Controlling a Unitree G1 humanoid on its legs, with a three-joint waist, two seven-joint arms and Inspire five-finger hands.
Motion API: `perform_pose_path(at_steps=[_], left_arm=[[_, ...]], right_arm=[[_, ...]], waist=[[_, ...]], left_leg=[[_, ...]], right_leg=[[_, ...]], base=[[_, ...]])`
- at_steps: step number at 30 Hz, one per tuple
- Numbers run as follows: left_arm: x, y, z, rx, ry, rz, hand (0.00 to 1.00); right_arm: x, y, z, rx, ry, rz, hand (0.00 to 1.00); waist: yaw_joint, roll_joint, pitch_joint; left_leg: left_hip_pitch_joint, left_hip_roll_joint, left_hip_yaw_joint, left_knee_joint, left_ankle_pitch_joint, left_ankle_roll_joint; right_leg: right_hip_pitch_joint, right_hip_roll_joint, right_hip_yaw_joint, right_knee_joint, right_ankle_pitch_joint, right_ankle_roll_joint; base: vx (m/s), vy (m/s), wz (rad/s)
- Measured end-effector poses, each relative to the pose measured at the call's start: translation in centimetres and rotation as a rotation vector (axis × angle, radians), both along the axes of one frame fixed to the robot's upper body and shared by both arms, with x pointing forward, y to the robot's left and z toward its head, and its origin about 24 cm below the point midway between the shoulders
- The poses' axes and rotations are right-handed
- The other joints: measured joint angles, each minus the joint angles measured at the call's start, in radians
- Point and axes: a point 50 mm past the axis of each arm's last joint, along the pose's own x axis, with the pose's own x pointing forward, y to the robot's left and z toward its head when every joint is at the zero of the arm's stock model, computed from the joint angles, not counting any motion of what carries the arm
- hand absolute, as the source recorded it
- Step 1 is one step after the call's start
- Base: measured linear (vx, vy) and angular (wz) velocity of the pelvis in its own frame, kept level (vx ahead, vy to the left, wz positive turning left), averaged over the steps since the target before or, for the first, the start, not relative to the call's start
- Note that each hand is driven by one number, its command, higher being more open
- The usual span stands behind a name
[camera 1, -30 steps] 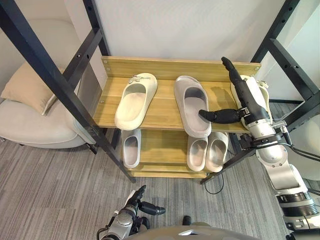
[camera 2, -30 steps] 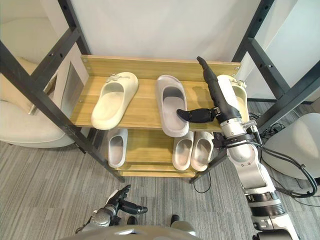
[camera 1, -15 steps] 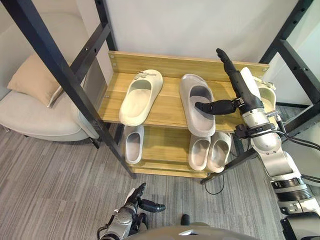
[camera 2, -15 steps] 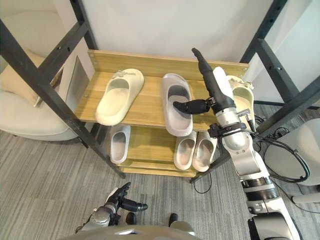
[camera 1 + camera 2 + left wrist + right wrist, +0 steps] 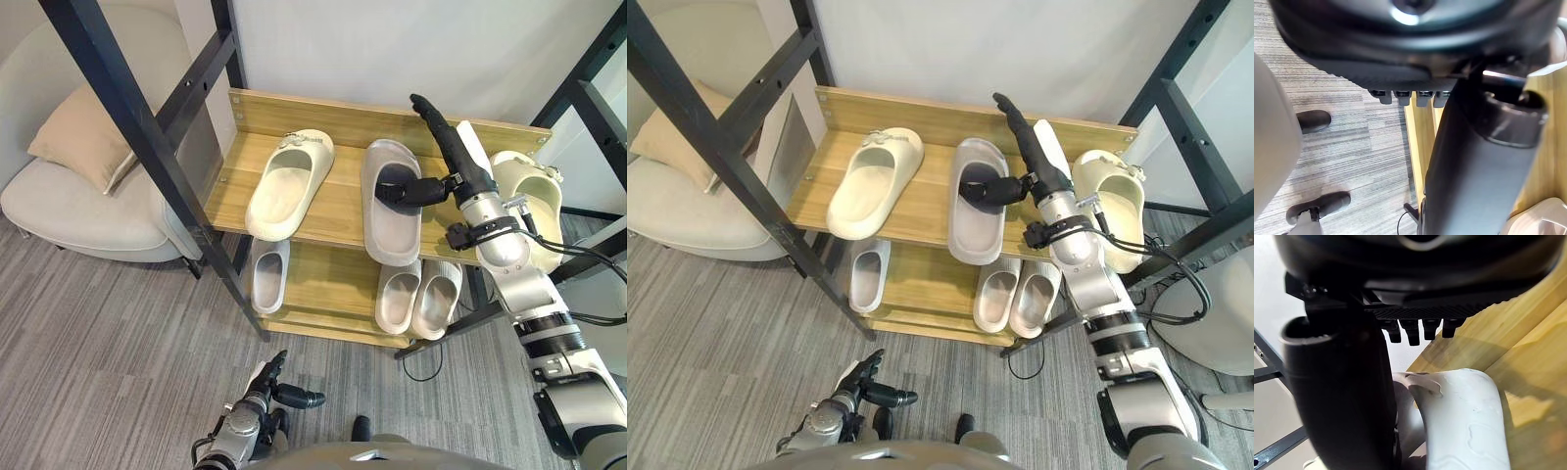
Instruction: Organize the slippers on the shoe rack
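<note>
**A:** Six slippers on that two-tier pale wooden shoe rack with the black metal frame (image 5: 323,110). Where could this go wrong?

**B:** The biggest worry is the shelf edge. The long grey moulded foam slipper (image 5: 392,235) under the right hand (image 5: 456,162) has its heel close to the front lip. I'd judge that a drag back toward the wrist could tip it off onto the floor. Next is the cream foam slipper (image 5: 524,201) behind the back of the hand, which seems perched at the very end of the shelf. A sideways sweep of the forearm might knock it off. The smallest risk is the contact itself. One thumb is a poor hold, so the slipper may swivel or slide free rather than follow.

**A:** So what has the hand got?

**B:** Nothing clasped. The fingers are straight and point past the slipper at the back board. Only the thumb sticks out sideways into the slipper's mouth, seemingly under the band. The left hand (image 5: 266,390) hangs low by the floor, loose and empty.

**A:** And the slipper itself?

**B:** It is smooth, matte and thick-soled, cast in one piece with a wide band. It lies sole-down on the top shelf, roughly square to it. On the thumb side, well apart, another cream slipper (image 5: 289,186) lies at an angle.
</note>
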Motion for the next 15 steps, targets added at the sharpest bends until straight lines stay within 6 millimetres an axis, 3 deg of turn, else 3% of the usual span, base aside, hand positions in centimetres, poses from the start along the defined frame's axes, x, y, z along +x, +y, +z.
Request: perform_pose_path(at_steps=[7,15], left_arm=[[0.53,0.00,0.19,0.002,-0.014,-0.003,1.00],[0.56,0.02,0.20,0.004,-0.015,-0.002,1.00]], right_arm=[[0.79,-0.09,0.20,0.014,0.018,-0.013,0.00],[0.21,0.46,-0.22,0.033,0.025,0.018,0.00]], waist=[[0.004,0.000,0.025],[0.003,-0.002,0.026]], left_leg=[[0.002,-0.001,-0.021,-0.036,0.030,-0.003],[0.005,0.000,-0.021,-0.036,0.030,-0.003]], right_leg=[[-0.007,0.001,-0.018,0.000,0.000,0.000],[-0.003,0.000,-0.017,0.000,0.000,0.000]], base=[[-0.02,0.000,0.09],[0.00,0.000,0.00]])
